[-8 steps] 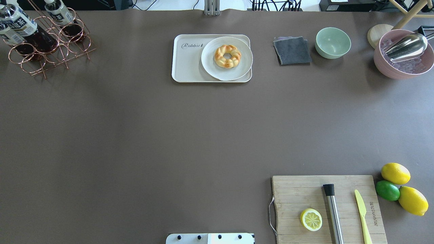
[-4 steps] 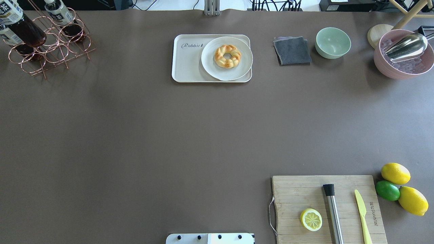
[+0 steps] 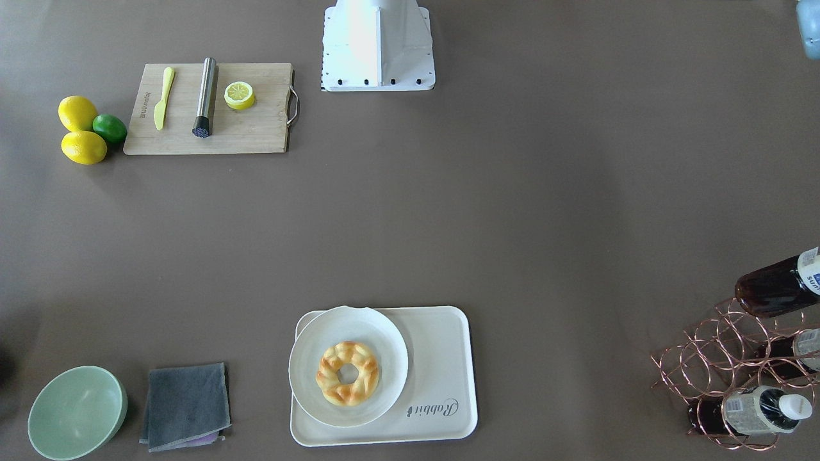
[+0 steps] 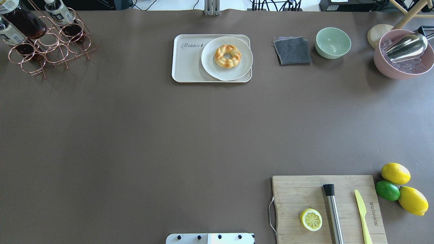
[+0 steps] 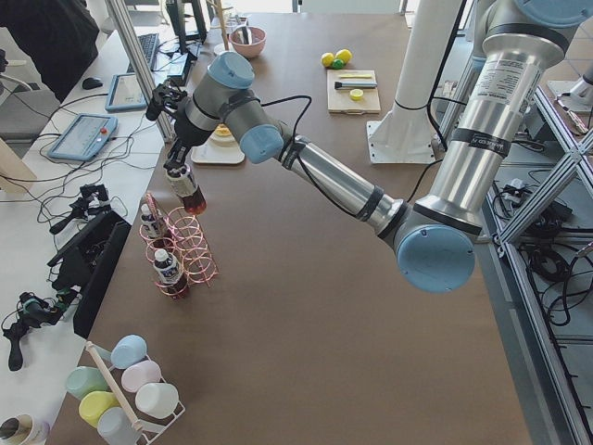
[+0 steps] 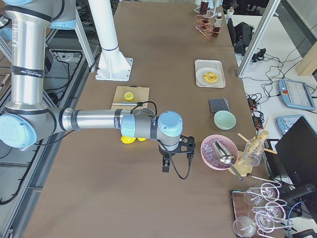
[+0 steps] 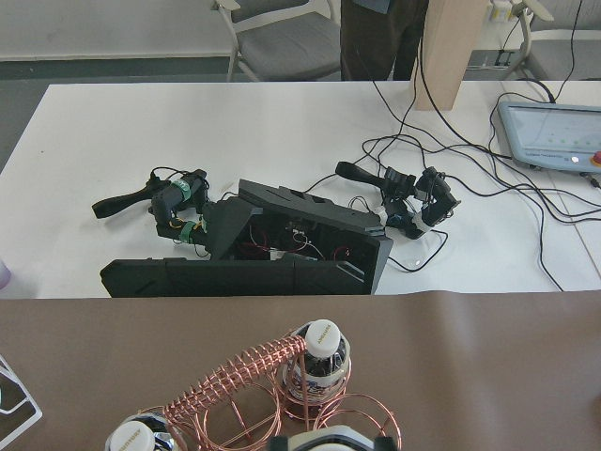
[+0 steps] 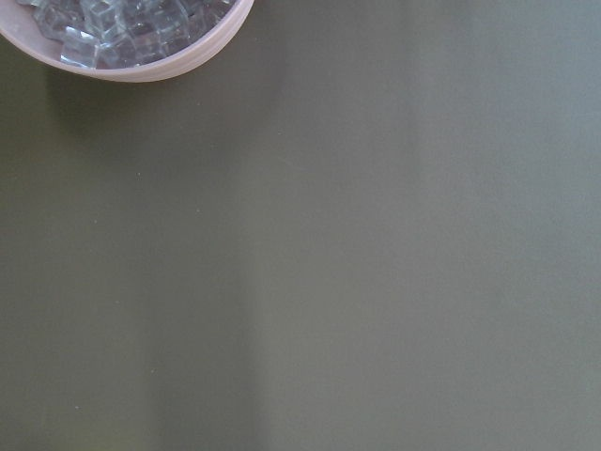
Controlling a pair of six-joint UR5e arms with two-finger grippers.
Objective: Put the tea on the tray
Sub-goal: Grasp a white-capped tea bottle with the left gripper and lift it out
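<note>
You have the left arm (image 5: 334, 181) stretched long from its shoulder out across the table (image 5: 306, 306), with the forearm sloping gently upward. Its wrist is folded so the left gripper (image 5: 177, 163) points down at a slant. Its jaws are closed on the tea bottle. Your right arm (image 6: 94, 120) reaches out level, wrist turned over, and the right gripper (image 6: 166, 166) hangs downward well above the table; you cannot tell how its jaws stand.

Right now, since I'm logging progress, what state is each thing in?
tea: raised over the rack, held in the left hand
tray: no tea on it, plate on one end
rack: holds two capped bottles
green bowl: empty
pink bowl: full of ice, scoop in it
cloth: folded
lemon half: cut face up
</note>
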